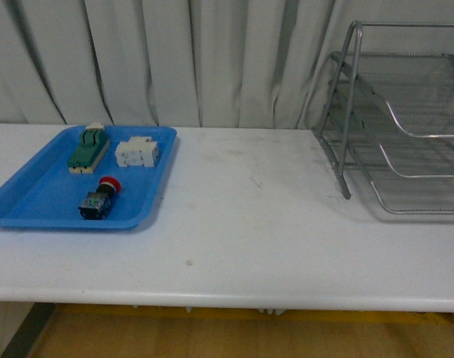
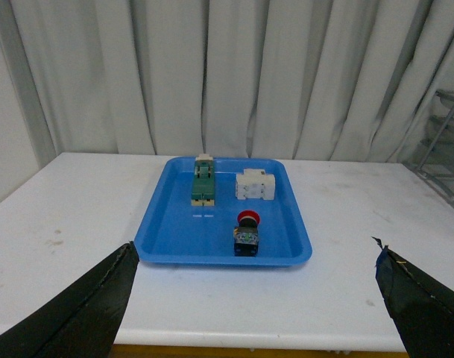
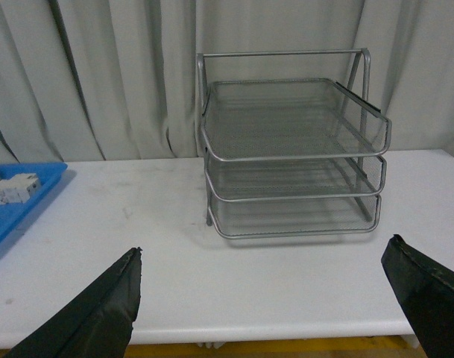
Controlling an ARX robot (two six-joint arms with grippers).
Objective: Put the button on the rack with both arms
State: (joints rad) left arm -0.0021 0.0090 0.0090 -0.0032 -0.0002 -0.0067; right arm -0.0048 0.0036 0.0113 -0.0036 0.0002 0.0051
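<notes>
Tray (image 1: 40, 186): blue, left on the table (image 1: 249, 216).
Button (image 1: 100, 199): lying in the tray's near part (red cap pointing toward the curtain).
Left gripper (image 2: 254, 248): fingers spread wide, facing the tray.
Rack (image 1: 405, 134): far right, well apart from the tray.
Right gripper (image 3: 264, 248): spread wide, facing the rack.

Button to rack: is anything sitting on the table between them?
Only the right rim of the blue tray, which holds the button. Past it the white table is bare up to the rack, as the front view shows.
</notes>
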